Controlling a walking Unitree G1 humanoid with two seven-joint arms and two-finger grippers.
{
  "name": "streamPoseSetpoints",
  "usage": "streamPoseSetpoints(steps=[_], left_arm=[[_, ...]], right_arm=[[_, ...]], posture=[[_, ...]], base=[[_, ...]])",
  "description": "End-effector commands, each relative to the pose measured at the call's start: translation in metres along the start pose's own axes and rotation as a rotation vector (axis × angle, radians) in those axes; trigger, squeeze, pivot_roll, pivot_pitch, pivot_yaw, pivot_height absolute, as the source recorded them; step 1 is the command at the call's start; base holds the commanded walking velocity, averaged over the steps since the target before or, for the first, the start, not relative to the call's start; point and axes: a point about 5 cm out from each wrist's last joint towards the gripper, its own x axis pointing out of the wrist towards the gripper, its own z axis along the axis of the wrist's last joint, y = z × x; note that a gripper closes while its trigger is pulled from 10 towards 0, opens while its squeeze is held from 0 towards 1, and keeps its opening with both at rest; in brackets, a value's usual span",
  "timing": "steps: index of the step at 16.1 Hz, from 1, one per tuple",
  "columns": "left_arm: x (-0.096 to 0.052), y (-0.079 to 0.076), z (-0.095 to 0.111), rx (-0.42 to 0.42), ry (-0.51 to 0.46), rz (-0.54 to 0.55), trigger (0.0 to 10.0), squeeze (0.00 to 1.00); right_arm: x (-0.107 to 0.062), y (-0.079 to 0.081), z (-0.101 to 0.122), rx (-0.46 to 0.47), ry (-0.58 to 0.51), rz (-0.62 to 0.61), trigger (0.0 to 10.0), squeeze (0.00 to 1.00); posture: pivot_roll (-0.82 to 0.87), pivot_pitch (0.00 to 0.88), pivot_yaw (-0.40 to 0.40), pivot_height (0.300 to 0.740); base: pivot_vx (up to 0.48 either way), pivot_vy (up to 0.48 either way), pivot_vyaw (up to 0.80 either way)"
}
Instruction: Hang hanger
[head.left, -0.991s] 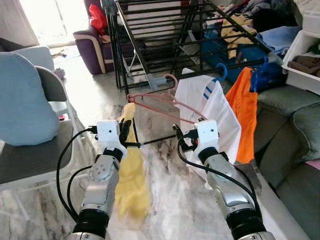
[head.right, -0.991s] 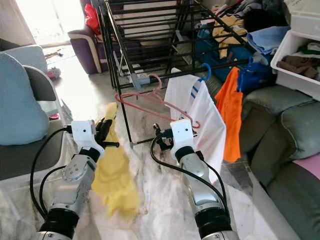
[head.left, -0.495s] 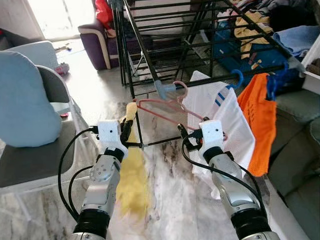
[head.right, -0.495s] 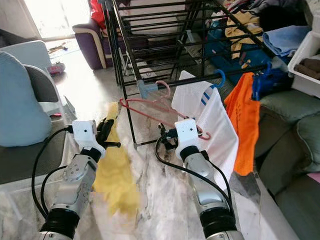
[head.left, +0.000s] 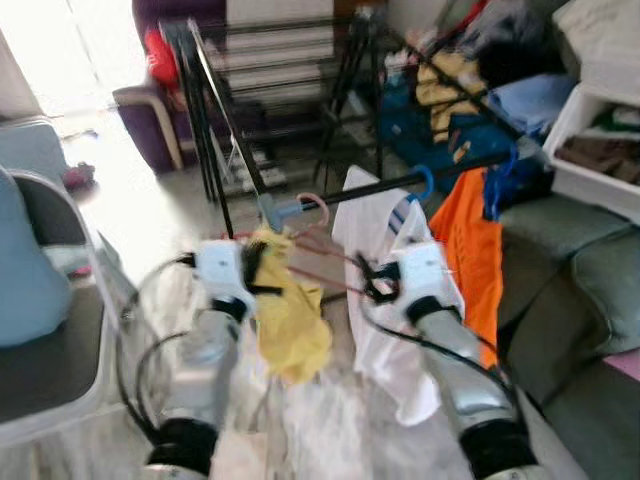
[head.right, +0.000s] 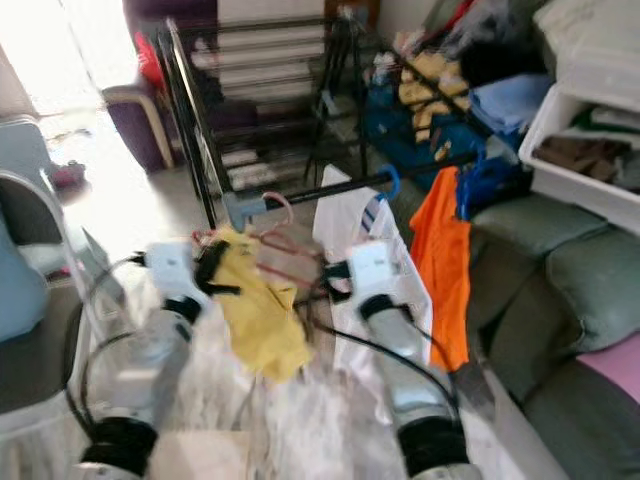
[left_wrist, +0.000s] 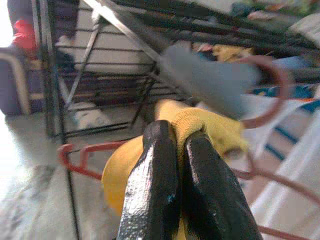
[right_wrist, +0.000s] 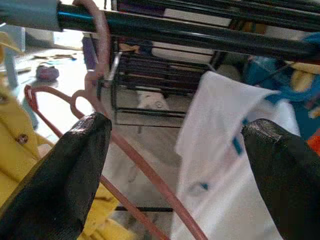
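Low in the frame's middle, the left end effector stays clenched on the yellow button-up garment, which now hangs bunched and higher than a second ago. The right end effector has let go, its fingers spread wide either side of the pink wire hanger. Beyond, its hook now sits over the black metal drying-rack rail, so hanging looks nearly done.

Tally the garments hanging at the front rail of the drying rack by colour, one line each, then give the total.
Yellow garment: 0
White garment: 1
Orange garment: 1
Total: 2
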Motion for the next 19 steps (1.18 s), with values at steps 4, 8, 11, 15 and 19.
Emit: streamPoseSetpoints(steps=[4, 8, 11, 15, 19], left_arm=[[0.004, -0.004, 0.006, 0.014, -0.022, 0.001, 10.0, 0.00], [0.004, -0.003, 0.004, 0.021, -0.008, 0.010, 10.0, 0.00], [0.004, -0.002, 0.004, 0.028, 0.003, 0.009, 10.0, 0.00], [0.003, 0.000, 0.004, 0.041, 0.018, -0.007, 10.0, 0.00], [0.001, -0.001, 0.004, 0.039, 0.026, -0.026, 10.0, 0.00]], right_arm=[[-0.004, -0.011, -0.004, -0.022, 0.034, 0.007, 10.0, 0.00], [-0.013, -0.021, -0.023, -0.050, 0.149, 0.123, 10.0, 0.00], [-0.009, -0.034, -0.026, -0.110, 0.188, 0.176, 10.0, 0.00], [0.006, -0.052, -0.020, -0.209, 0.224, 0.273, 10.0, 0.00], [0.019, -0.050, -0.016, -0.246, 0.225, 0.330, 10.0, 0.00]], posture=[[-0.13, 0.000, 0.013, 0.740], [-0.14, 0.000, 0.016, 0.740], [-0.13, 0.000, 0.017, 0.740], [-0.11, 0.000, 0.020, 0.740], [-0.10, 0.000, 0.022, 0.740]], base=[[0.000, 0.000, 0.00], [0.000, 0.000, 0.00], [0.000, 0.000, 0.00], [0.000, 0.000, 0.00], [0.000, 0.000, 0.00]])
